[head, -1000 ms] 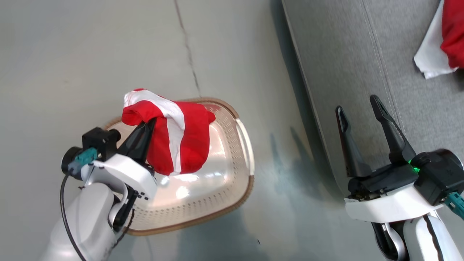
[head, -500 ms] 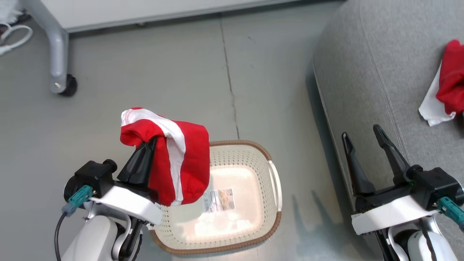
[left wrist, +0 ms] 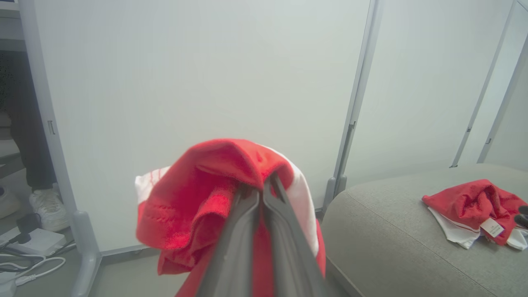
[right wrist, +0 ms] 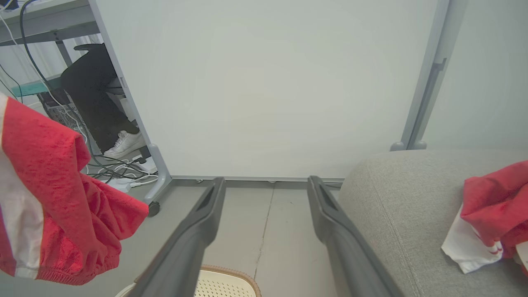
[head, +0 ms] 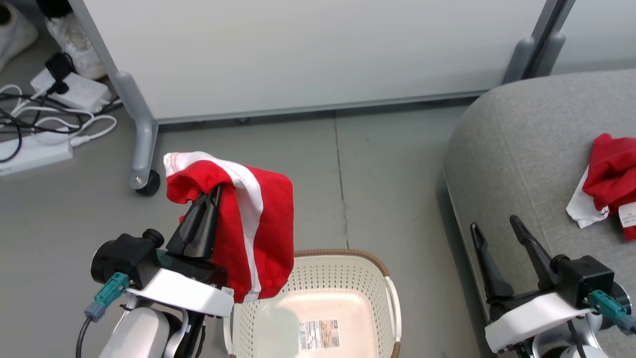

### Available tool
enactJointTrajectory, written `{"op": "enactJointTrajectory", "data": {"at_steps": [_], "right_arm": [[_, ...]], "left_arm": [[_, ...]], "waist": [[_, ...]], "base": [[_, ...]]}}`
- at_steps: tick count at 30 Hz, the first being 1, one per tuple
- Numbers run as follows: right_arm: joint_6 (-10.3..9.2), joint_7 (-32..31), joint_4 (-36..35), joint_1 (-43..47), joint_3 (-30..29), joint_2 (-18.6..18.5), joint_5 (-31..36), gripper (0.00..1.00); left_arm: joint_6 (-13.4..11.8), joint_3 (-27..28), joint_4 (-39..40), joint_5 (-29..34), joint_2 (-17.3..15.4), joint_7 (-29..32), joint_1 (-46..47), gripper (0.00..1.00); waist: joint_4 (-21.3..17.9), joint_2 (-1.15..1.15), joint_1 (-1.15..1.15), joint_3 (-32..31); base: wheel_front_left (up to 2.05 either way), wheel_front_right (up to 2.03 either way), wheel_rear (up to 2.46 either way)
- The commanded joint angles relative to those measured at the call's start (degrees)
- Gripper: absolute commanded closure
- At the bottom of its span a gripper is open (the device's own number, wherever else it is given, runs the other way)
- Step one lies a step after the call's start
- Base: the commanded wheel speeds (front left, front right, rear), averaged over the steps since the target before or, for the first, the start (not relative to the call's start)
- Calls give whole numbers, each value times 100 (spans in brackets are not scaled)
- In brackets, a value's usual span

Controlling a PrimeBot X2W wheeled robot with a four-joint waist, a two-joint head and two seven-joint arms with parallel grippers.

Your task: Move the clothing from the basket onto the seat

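A: Grey floor [head: 387, 164], seam down the middle, white partition [head: 298, 49] on a castered leg [head: 141, 144] at the back. Left end effector [head: 214, 191]?
B: Clenched on red garment [head: 263, 223]. Fingers pressed together in left wrist view, cloth bunched over the tips, white band down one side. Held up over left edge of basket [head: 348, 276] in head view; apart from it in right wrist view. Teal connector [head: 107, 297] at left wrist, black cable below.
A: Basket itself?
B: On floor, between the two arms, cut off by bottom edge of head view. Cream perforated walls, brown rim, printed sticker [head: 319, 334] on base in plain sight.
A: Right end effector [head: 494, 223]?
B: Released. Fingers spread wide, floor and partition visible through the gap. Hovering at front edge of sofa [head: 521, 139], tips pointing toward partition.
A: Sofa?
B: Grey woven fabric, rounded corner, stitched seam, right side of head view, far bigger than basket.
A: On it?
B: Second garment [head: 608, 171], red with white panel, crumpled on the cushion, white label [head: 627, 215] showing. Well apart from right fingers.
A: Background clutter?
B: Power strip [head: 30, 151] and tangled cables [head: 49, 122] on floor far left. Beyond partition, person's white shoe [right wrist: 123, 145] and dark trouser leg.
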State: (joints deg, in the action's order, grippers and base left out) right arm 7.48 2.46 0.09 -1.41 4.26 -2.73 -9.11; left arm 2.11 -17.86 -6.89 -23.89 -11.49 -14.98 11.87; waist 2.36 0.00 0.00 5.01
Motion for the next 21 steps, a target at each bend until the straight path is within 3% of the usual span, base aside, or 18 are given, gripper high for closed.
{"op": "enactJointTrajectory", "data": {"at_steps": [1, 9, 21], "right_arm": [[4, -24, 12, 67, -7, -32, -22, 0], [4, -88, 101, 322, 31, -31, -137, 0], [4, -48, 152, 459, 79, -32, -287, 0]], "left_arm": [[-29, -9, 49, 40, -2, -17, -72, 100], [-62, -301, 496, 132, 18, 161, -340, 100], [-126, -550, 970, 193, -62, 419, -641, 100]], "waist": [[12, 0, 0, -183], [-64, 0, 0, -607], [-162, 0, 0, -769]], "base": [[0, 0, 0], [0, 0, 0], [0, 0, 0]]}}
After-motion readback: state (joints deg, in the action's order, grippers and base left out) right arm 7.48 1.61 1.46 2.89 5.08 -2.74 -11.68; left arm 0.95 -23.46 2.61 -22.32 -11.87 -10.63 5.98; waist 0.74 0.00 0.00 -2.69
